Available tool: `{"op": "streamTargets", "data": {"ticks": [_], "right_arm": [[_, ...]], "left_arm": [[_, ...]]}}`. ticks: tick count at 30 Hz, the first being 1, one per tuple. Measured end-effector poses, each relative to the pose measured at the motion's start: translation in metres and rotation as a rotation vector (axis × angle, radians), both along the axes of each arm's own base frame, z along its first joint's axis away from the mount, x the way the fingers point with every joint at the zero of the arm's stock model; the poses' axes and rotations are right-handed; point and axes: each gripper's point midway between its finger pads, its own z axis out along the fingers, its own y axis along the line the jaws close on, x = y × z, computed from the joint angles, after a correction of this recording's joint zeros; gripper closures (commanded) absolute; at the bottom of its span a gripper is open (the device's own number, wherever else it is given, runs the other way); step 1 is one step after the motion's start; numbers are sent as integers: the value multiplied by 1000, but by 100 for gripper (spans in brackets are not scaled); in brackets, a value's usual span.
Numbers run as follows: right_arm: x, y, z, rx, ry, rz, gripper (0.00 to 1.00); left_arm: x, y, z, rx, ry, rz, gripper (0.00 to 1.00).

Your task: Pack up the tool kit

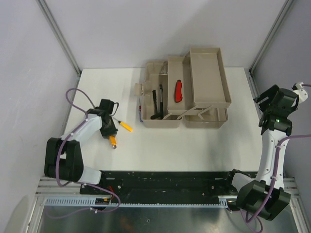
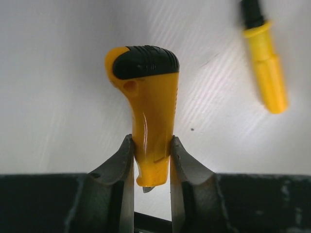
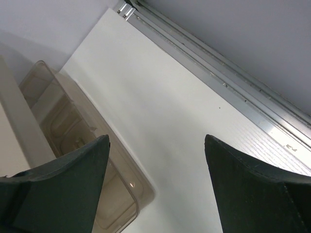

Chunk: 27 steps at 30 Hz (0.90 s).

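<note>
Left wrist view, unlike overhead, shows left gripper (image 2: 151, 143) clamped on a yellow-black handle (image 2: 148, 97); right gripper (image 3: 155, 145) gapes above white table (image 3: 146, 92).

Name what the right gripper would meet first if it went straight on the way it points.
Most likely the white table, which fills the gap between the right gripper's open fingers; the translucent lid lies off to one side. Depth is unclear.

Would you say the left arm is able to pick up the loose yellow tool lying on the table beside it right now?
Probably not yet: the yellow tool lies close with nothing between, but the left pincer is shut on a yellow-and-black handle.
</note>
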Motion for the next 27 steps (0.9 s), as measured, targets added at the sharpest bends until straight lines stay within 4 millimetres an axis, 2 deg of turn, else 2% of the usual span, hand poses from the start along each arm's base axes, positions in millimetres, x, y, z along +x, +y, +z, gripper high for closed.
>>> {"op": "streamTargets", "data": {"ticks": [3, 9, 14, 18, 21, 25, 27], "right_arm": [[-5, 2, 7, -7, -17, 0, 16], [-9, 7, 15, -16, -40, 10, 16], [-11, 13, 15, -13, -36, 22, 16], [-12, 18, 14, -8, -30, 36, 16], [-13, 22, 14, -4, -30, 47, 17], [-11, 29, 15, 2, -35, 66, 17], [-11, 33, 15, 4, -33, 78, 17]], "left_arm": [[16, -2, 23, -13, -93, -12, 100], [37, -13, 54, -59, -183, -62, 100], [73, -43, 112, -141, -333, -155, 100], [107, -87, 174, -252, -471, -262, 100], [135, -134, 209, -333, -537, -362, 100], [169, -208, 237, -445, -585, -497, 100], [183, -244, 241, -502, -593, -549, 100]]}}
